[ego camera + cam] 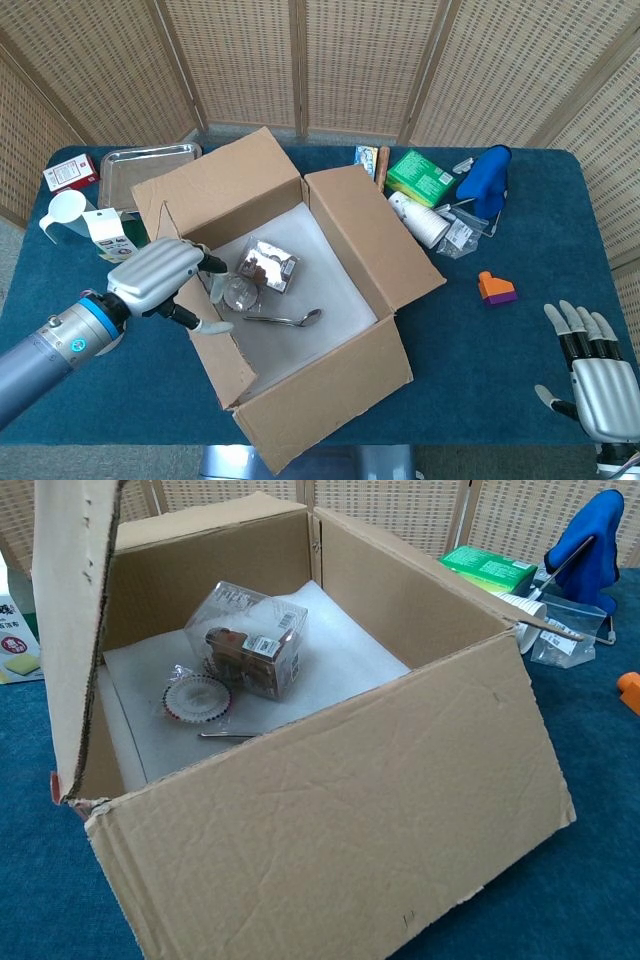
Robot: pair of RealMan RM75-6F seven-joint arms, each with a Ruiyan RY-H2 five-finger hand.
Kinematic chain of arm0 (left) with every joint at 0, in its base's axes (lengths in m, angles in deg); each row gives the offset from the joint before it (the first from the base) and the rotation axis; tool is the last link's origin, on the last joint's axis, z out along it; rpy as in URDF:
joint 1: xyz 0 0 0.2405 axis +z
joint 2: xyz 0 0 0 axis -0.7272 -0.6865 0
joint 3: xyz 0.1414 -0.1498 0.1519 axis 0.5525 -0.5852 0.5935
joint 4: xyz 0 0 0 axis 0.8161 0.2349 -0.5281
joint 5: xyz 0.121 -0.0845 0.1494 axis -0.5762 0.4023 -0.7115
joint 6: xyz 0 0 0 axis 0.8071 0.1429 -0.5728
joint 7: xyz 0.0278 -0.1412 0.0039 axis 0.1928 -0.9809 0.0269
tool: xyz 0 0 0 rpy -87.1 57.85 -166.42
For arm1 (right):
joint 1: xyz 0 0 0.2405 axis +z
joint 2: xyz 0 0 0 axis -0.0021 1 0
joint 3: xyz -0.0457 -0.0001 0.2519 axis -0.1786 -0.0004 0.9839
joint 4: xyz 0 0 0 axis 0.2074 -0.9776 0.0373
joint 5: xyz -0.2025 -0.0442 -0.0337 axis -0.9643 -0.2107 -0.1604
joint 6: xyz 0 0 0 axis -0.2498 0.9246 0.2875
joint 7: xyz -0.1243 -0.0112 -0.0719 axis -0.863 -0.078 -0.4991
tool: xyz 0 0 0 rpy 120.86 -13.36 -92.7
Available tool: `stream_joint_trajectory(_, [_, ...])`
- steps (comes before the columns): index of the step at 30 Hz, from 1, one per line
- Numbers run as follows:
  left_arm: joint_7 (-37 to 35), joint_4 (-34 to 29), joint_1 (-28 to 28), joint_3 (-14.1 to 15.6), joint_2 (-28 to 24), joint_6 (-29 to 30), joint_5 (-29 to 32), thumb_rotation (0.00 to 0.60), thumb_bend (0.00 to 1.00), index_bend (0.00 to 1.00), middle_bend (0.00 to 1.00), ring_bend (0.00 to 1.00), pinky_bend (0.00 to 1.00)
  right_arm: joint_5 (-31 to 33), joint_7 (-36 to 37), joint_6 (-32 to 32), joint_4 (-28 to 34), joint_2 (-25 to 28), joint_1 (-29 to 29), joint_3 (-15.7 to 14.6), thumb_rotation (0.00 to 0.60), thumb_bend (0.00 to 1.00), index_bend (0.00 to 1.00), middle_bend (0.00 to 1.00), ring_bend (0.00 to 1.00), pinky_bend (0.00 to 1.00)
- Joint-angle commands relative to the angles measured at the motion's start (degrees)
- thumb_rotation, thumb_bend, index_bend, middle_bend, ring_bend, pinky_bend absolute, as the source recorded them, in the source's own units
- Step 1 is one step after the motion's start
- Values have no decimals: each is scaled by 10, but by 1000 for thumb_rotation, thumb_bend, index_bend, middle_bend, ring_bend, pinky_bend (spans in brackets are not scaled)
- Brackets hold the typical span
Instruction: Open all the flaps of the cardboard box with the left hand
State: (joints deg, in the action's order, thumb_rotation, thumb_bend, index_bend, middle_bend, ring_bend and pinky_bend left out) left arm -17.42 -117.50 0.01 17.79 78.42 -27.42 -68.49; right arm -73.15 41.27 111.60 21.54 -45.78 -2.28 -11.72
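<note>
- While seen from the head view, placed in the middle of the blue table (520, 360): the cardboard box (330, 390), turned at an angle.
- At the box's left edge, the left hand (160, 282), fingers curled over the top edge of the left flap (215, 335) with the thumb on the flap's outer side, so gripping the flap; judged to be held this way for pulling the flap outward, away from the box's inside.
- Standing nearly upright, this flap, therefore judged not yet fully open; far flap (215, 185) and right flap (375, 235) already folded outward from the box.
- Well to the right of the box, near the table's front edge, the right hand (598, 385), fingers spread, holding nothing, probably kept aside because only the left one is needed.
- Inside the box on white padding: a clear plastic pack (272, 266) and a spoon (285, 319).
- Behind the box on the left, a metal tray (140, 165); behind it on the right, a green packet (420, 177) and a blue cloth (490, 180).
- From the chest view, filling almost the whole frame, the same box with its front wall nearest.
- At the box's left side, the left flap (65, 630) seen almost edge-on and upright; no hand visible here.
- On the padding inside, the clear plastic pack (250, 640) and beside it a round disc in wrap (197, 697).
</note>
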Motion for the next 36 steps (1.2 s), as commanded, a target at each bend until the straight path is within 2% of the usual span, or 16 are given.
stream_joint_trajectory(1, [-18, -5, 10, -3, -11, -5, -12, 383, 0, 608, 577, 422, 387, -1, -1, 0, 0, 0, 0, 0, 600, 0, 0, 0, 0, 0])
stream_joint_trajectory(10, [-78, -6, 44, -11, -44, -6, -75, 381, 0, 608, 577, 422, 396, -3, -1, 2, 2, 0, -1, -1, 600, 0, 0, 0, 0, 0])
stream_joint_trajectory(14, [-106, -8, 60, -10, -56, -2, -106, 385, 0, 608, 578, 422, 345, -4, -2, 1, 2, 0, -1, -2, 600, 0, 0, 0, 0, 0])
stream_joint_trajectory(17, [-125, -9, 74, -6, -66, 2, -134, 383, 0, 608, 577, 422, 343, -5, -1, 4, 3, 1, -2, -1, 600, 0, 0, 0, 0, 0])
stream_joint_trajectory(20, [-150, -8, 93, 0, -78, 14, -172, 386, 0, 608, 577, 422, 258, -6, 2, 5, 3, 2, -3, -1, 600, 0, 0, 0, 0, 0])
stream_joint_trajectory(21, [-159, -7, 103, 6, -85, 20, -192, 383, 0, 608, 577, 422, 263, -7, 2, 6, 3, 2, -3, -1, 600, 0, 0, 0, 0, 0])
stream_joint_trajectory(25, [-206, -2, 144, 33, -107, 59, -272, 381, 0, 608, 578, 423, 406, -9, 4, 6, 4, 3, -3, -2, 600, 0, 0, 0, 0, 0])
stream_joint_trajectory(31, [-279, 37, 168, 67, -109, 87, -365, 384, 0, 608, 578, 422, 421, -9, 5, 8, 4, 4, -4, -1, 600, 0, 0, 0, 0, 0])
stream_joint_trajectory(36, [-295, 60, 171, 85, -94, 91, -394, 384, 0, 604, 578, 423, 424, -9, 5, 7, 4, 4, -4, -2, 600, 0, 0, 0, 0, 0])
